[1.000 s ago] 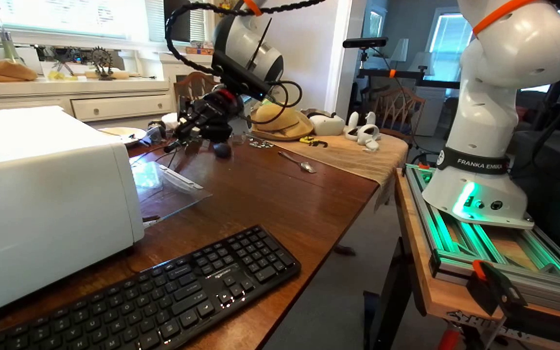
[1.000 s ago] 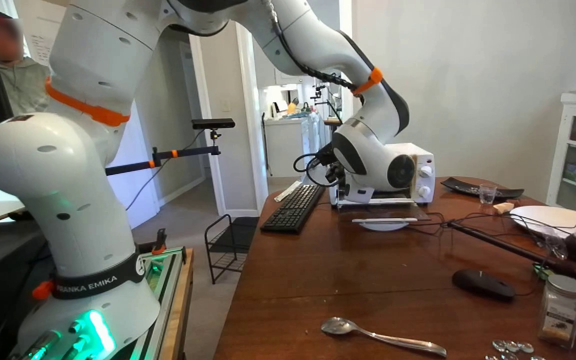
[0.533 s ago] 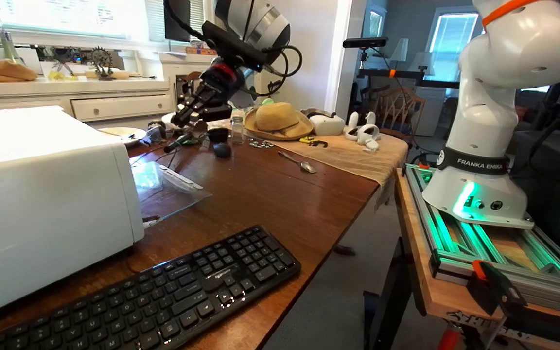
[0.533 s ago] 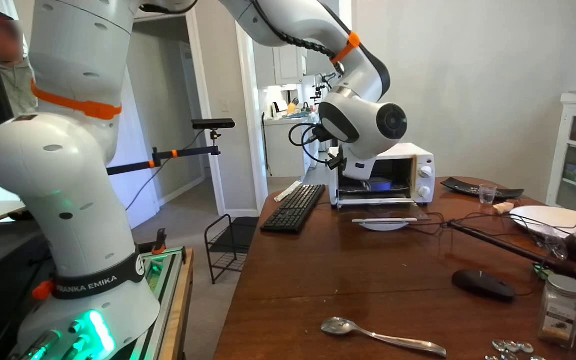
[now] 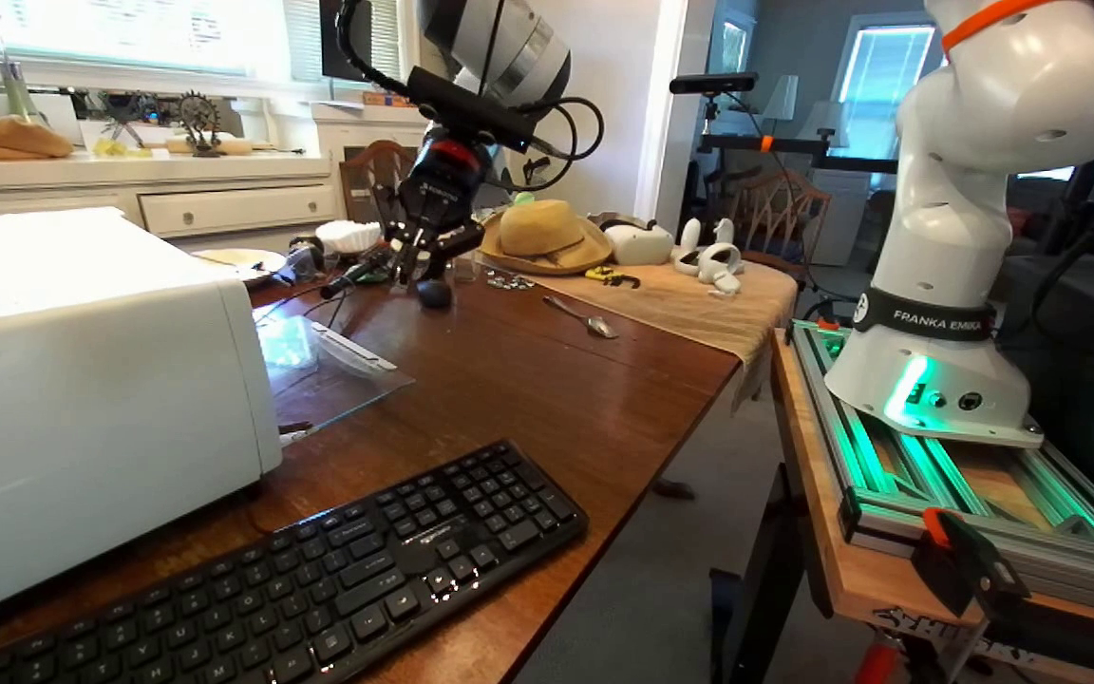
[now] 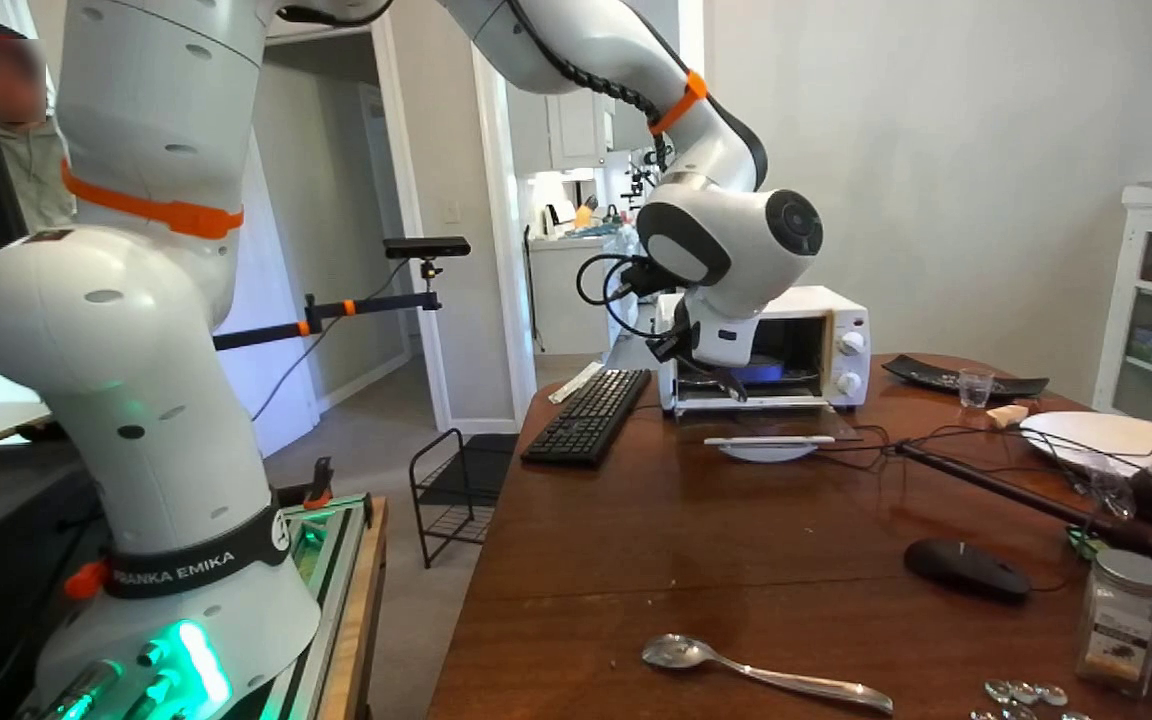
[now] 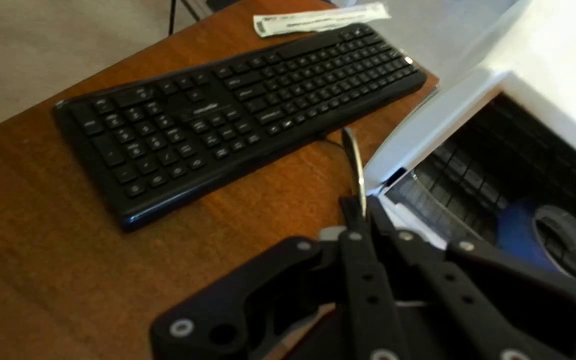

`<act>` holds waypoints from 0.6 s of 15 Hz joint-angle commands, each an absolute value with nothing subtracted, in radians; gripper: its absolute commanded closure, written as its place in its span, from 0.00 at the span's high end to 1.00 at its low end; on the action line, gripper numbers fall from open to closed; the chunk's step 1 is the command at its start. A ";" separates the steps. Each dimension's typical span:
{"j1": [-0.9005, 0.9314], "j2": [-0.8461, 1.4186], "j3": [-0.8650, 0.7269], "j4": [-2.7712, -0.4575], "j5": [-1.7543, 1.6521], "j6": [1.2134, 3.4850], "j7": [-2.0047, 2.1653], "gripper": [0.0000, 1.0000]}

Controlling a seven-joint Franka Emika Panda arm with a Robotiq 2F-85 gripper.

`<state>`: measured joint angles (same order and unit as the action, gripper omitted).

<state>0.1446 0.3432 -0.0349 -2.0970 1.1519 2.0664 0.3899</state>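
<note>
One keyboard [image 7: 240, 120], one oven [image 5: 101, 408] holding one blue ring [image 7: 518, 237], one mouse [image 6: 966, 570] and one spoon [image 6: 766, 676] are among what we count on the bench [image 6: 696, 540]. Against a second ago, we see the arm's wrist [image 6: 726, 250] higher and the oven less hidden. We find the claw [image 7: 368, 211] clenched on one thin metal strip [image 7: 355, 159], which juts from its grip, above the bench and in front of the oven.

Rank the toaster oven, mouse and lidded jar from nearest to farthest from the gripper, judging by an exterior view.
1. Toaster oven, just behind it.
2. Mouse, toward the foreground, right.
3. Lidded jar, past the mouse, lower right.
</note>
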 commanded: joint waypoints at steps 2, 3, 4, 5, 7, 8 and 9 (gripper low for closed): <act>0.158 0.305 -0.049 -2.102 0.874 2.169 0.556 0.01; 0.157 0.307 -0.051 -2.089 0.803 2.178 0.575 0.01; 0.154 0.310 -0.052 -2.074 0.726 2.167 0.587 0.01; 0.148 0.309 -0.052 -2.063 0.655 2.147 0.589 0.01; 0.133 0.307 -0.045 -2.041 0.530 2.093 0.570 0.01; 0.125 0.307 -0.038 -2.032 0.484 2.074 0.543 0.01; 0.117 0.314 -0.030 -2.018 0.447 2.050 0.516 0.01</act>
<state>0.1397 0.3151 -0.0476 -2.0483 0.5646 2.1215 0.5557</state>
